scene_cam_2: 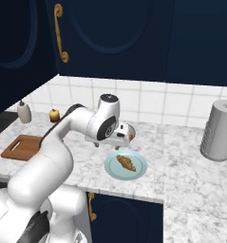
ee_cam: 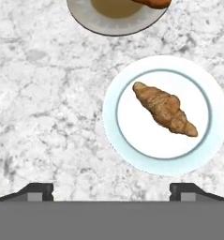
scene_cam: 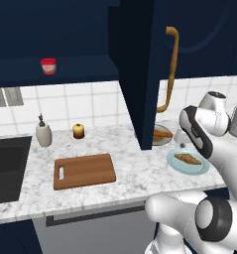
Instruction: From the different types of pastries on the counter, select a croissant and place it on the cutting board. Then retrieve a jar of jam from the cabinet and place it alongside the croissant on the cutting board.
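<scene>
One croissant (ee_cam: 165, 109) is lying on one pale blue plate (ee_cam: 127, 154) on the counter (ee_cam: 43, 117). In the hand view the plate is sitting at about 3 o'clock from the middle. One grey plate (ee_cam: 85, 18) is sitting at 12 o'clock, and one orange pastry (scene_cam: 162, 133) is lying on it. That makes two plates and two pastries.

The gripper (ee_cam: 111, 190) is hanging over the counter, above the blue plate. Its two dark fingertips (ee_cam: 36, 190) are standing wide apart with nothing between them, so the claw is released.

In the left base view, one cutting board (scene_cam: 84, 170) is lying flat at about 9 o'clock from the croissant, well apart from it. Nothing is lying on the board.

One jar of jam (scene_cam: 48, 66) is standing inside the cabinet (scene_cam: 135, 64), at 11 o'clock from the board. The cabinet door is hanging open, and its one handle (scene_cam: 170, 69) is curving down.

One apple-like thing (scene_cam: 78, 131) and one soap bottle (scene_cam: 43, 132) are standing near the wall. One black sink (scene_cam: 6, 168) is sitting at 9 o'clock from the board. One grey roll holder (scene_cam_2: 220, 130) is standing at 3 o'clock in the right base view.
</scene>
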